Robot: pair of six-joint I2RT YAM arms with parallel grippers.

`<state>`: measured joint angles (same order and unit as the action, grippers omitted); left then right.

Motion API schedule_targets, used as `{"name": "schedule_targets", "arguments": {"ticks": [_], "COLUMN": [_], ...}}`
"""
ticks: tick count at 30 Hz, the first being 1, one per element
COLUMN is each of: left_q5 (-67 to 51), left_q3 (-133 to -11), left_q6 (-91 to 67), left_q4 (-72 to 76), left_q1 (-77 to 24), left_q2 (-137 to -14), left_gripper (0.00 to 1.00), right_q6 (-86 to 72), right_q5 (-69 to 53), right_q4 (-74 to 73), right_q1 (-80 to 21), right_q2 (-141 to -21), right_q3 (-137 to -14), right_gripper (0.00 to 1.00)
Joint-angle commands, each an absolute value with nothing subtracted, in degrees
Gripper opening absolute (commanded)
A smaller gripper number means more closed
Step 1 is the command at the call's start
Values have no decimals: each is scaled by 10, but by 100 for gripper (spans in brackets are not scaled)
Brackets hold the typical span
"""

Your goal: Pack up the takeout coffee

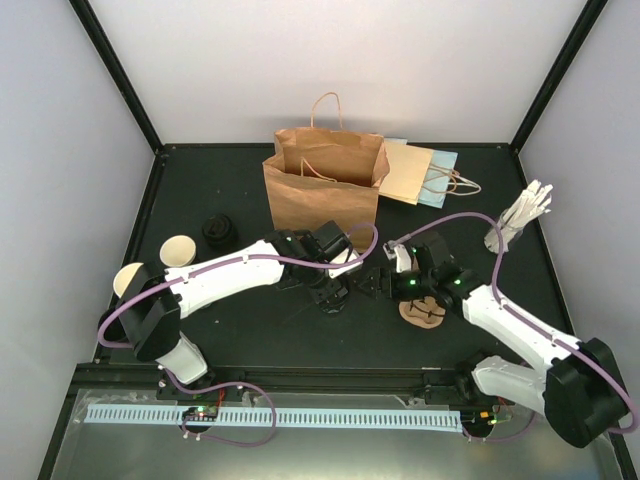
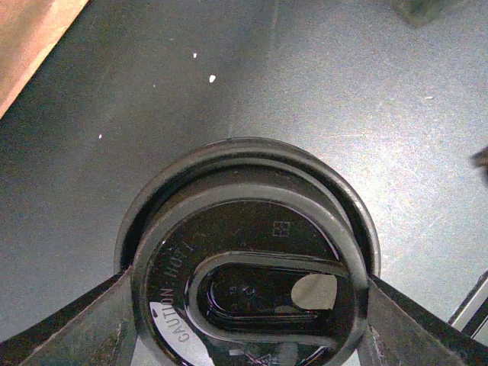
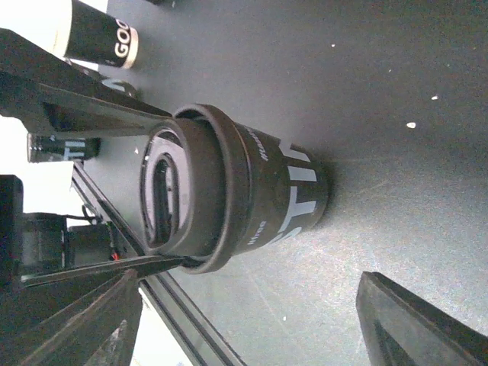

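One takeout coffee cup [image 3: 293,191] with a black sleeve stands on the dark table, capped by a black lid [image 2: 244,259] marked CAUTION HOT. My left gripper [image 2: 248,301] is shut on that lid, one finger on each side of its rim. In the top view the left gripper [image 1: 333,292] covers the cup. My right gripper [image 3: 248,313] stands open just beside the cup, with nothing between its fingers; from above the right gripper [image 1: 383,281] is to the cup's right. Two more cups [image 1: 178,250] [image 1: 130,280] stand uncapped at the far left.
A brown paper bag [image 1: 320,185] stands open behind the grippers, with a flat bag [image 1: 420,175] lying to its right. Spare black lids [image 1: 218,230] sit left of the bag. The pulp carrier [image 1: 425,312] lies under the right arm. White cutlery [image 1: 520,220] stands far right.
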<state>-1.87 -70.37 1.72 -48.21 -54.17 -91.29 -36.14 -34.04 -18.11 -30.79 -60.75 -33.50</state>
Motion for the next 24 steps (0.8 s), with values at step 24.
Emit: {"name": "schedule_targets", "arguments": {"ticks": [24], "left_q5": [13], "left_q3": [-704], "left_q6": [8], "left_q4": [-500], "left_q1": [-558], "left_q2": [-947], "left_gripper": [67], "right_q6": [-377], "right_q5": [-414], "right_q4": [-19], "right_q1": [-322], "right_q2": [-726], "right_q3": [-300], "right_gripper": [52]}}
